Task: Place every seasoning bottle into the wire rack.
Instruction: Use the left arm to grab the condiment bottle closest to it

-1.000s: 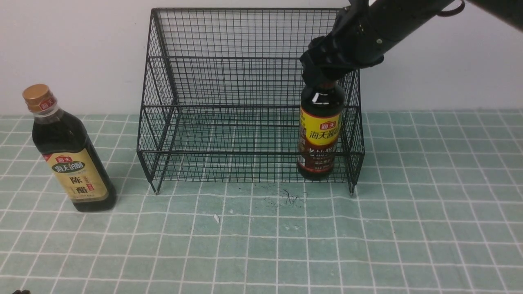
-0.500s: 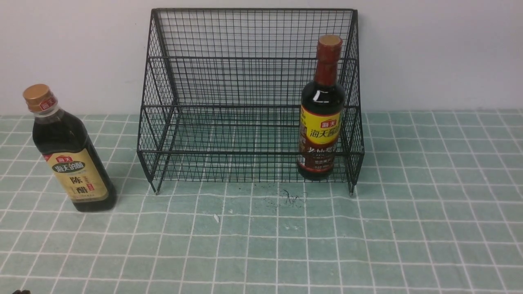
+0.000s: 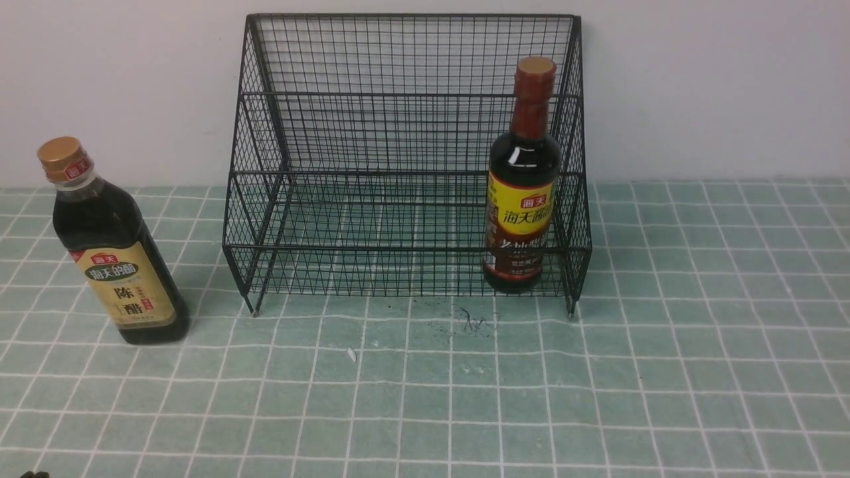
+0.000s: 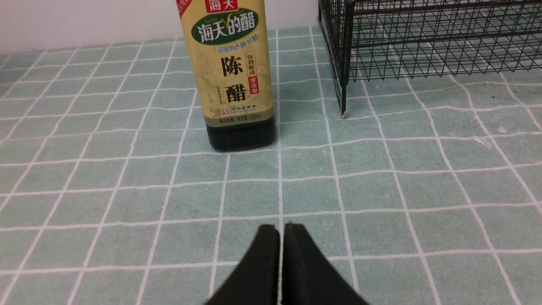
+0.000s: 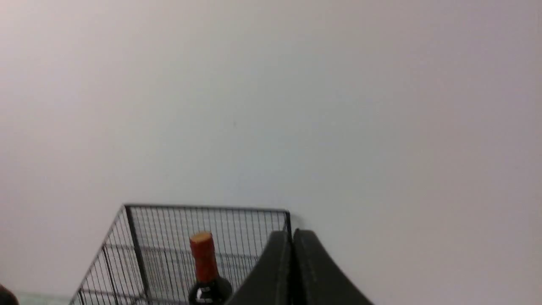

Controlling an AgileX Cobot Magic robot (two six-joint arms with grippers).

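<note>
the round yellow-label bottle (image 3: 522, 199) stands upright in the lower tier of the wire rack (image 3: 372, 96), at its right end. the squarish gold-capped bottle (image 3: 113, 259) stands on the tiled cloth (image 3: 664, 365), left of the rack: its turn, i judge. the left gripper (image 4: 281, 231), jaws pressed together and empty, faces it from near and must open wide first. the right gripper (image 5: 292, 235), likewise closed on nothing, is raised high, back from the rack.

The rack (image 3: 405, 95) stood open at front & top. Its lower tier was free on the left & mid; the round btl (image 3: 522, 199) filled the right end, just beside the side mesh. The square btl (image 3: 116, 265) stood alone on the cloth (image 3: 664, 372), apart to the left of the rack, w/ room all round.
</note>
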